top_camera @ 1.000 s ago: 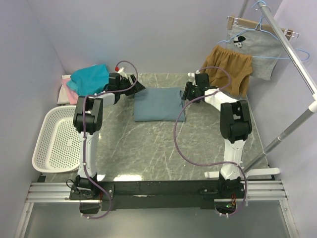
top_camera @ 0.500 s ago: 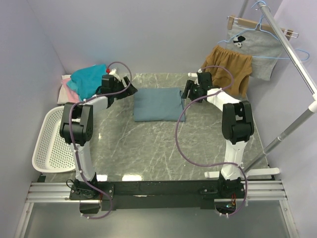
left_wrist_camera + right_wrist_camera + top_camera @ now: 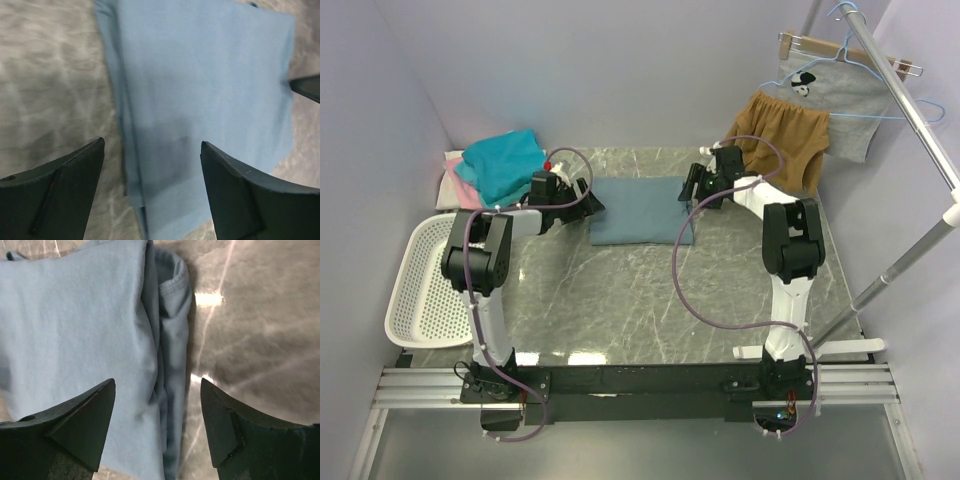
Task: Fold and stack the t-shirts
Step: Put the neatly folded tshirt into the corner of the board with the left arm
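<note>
- Grey-blue t-shirt (image 3: 642,210): folded flat at the far centre of the table (image 3: 620,300); I judge it not yet stacked.
- My left gripper (image 3: 152,150) and right gripper (image 3: 157,385): both wide, empty, over its left and right edges.
- Teal t-shirt (image 3: 503,162) and pink t-shirt (image 3: 463,187): stacked far left, folded; folding is done.

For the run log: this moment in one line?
grey-blue t-shirt: folded on table | left gripper: open, at left edge | right gripper: open, at right edge

Perhaps four t-shirts (image 3: 640,208), one basket (image 3: 425,290).
</note>
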`<state>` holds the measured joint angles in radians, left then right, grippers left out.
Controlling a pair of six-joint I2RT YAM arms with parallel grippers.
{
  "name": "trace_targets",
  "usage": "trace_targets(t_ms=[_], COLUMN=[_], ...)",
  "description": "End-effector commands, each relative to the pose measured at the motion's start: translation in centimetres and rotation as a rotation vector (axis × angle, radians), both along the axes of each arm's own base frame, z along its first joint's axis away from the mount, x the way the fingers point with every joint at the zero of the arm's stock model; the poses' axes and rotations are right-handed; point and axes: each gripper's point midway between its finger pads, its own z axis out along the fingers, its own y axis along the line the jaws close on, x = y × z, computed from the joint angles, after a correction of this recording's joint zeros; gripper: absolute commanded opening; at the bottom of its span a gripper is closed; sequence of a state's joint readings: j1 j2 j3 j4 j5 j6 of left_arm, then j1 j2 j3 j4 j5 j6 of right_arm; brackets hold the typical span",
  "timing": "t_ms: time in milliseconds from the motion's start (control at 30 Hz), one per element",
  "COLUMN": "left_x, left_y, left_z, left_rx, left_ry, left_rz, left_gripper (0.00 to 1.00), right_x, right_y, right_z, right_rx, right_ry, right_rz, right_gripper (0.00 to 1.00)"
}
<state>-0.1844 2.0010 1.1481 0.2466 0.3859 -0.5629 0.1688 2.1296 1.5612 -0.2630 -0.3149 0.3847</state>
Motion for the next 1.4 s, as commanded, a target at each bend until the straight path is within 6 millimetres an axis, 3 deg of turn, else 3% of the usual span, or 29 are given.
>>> trace_targets(t_ms=[0, 333, 433, 467, 500, 533, 567, 633, 700, 800, 900, 967, 1000, 1067, 1100, 1167, 1200, 1267, 1300, 1367], left_x=[-0.9, -3.4, -3.2, -3.0, -2.6, -2.3, -2.1, -0.2, 1.6, 5.0, 8.5, 9.7, 10.8, 11.8, 12.8, 13.6, 14.4, 15.1, 15.9, 16.1], left_y=[-2.6, -8.9, -10.5, -10.8, -11.0, -11.1, -11.0, -10.4, -9.0, -4.8, 0.0, 3.7, 4.6, 7.9, 8.8, 11.6, 12.4, 13.6, 15.6, 17.5], left_z=[-0.5, -4.4, -4.8, -4.7, -4.4, -4.2, -4.0, -2.2, -0.5, 3.1, 8.9, 11.8, 14.5, 16.0, 17.8, 18.9, 21.3, 20.9, 21.9, 22.5], left_rx=[-0.067, -0.223, -0.259, -0.266, -0.268, -0.272, -0.263, -0.220, -0.154, 0.009, 0.117, 0.185, 0.198, 0.251, 0.261, 0.317, 0.330, 0.378, 0.399, 0.434], left_ry=[0.024, 0.145, 0.157, 0.152, 0.141, 0.135, 0.133, 0.070, 0.059, 0.002, -0.137, -0.189, -0.243, -0.266, -0.304, -0.324, -0.378, -0.374, -0.392, -0.406], left_rz=[-0.101, -0.253, -0.282, -0.286, -0.283, -0.281, -0.279, -0.265, -0.228, -0.106, 0.016, 0.085, 0.104, 0.144, 0.158, 0.173, 0.186, 0.176, 0.213, 0.240], left_gripper=[0.84, 0.83, 0.74, 0.67, 0.42, 0.31, 0.07, 0.01, 0.01, 0.01, 0.01, 0.01, 0.01, 0.01, 0.01, 0.01, 0.01, 0.01, 0.01, 0.01], right_x=[0.5, 0.2, -0.2, -0.3, -0.4, -0.5, -0.7, -0.6, -1.0, -1.9, -2.6, -3.0, -3.0, -3.2, -3.2, -3.2, -3.3, -3.4, -3.4, -3.6], right_y=[1.1, 2.5, 3.0, 3.1, 3.0, 3.1, 3.1, 3.0, 2.7, 2.5, 2.3, 2.5, 2.6, 2.7, 2.7, 3.1, 3.2, 3.8, 3.9, 4.5], right_z=[-0.4, -2.3, -2.8, -2.9, -3.0, -2.9, -2.7, -2.3, -1.7, -0.7, 0.2, 0.7, 1.0, 1.2, 1.2, 1.1, 1.0, 0.8, 0.7, 0.4], right_rx=[0.049, 0.089, 0.096, 0.094, 0.092, 0.095, 0.097, 0.093, 0.084, 0.082, 0.087, 0.093, 0.095, 0.095, 0.096, 0.098, 0.099, 0.102, 0.101, 0.097], right_ry=[0.028, 0.103, 0.123, 0.126, 0.129, 0.128, 0.125, 0.104, 0.088, 0.071, 0.052, 0.044, 0.037, 0.036, 0.037, 0.038, 0.042, 0.047, 0.050, 0.057], right_rz=[0.034, 0.081, 0.096, 0.099, 0.101, 0.103, 0.107, 0.106, 0.100, 0.102, 0.100, 0.103, 0.107, 0.107, 0.107, 0.113, 0.116, 0.126, 0.129, 0.142], right_gripper=[0.76, 0.78, 0.78, 0.78, 0.78, 0.78, 0.78, 0.78, 0.78, 0.78, 0.78, 0.78, 0.79, 0.78, 0.79, 0.78, 0.78, 0.79, 0.79, 0.79])
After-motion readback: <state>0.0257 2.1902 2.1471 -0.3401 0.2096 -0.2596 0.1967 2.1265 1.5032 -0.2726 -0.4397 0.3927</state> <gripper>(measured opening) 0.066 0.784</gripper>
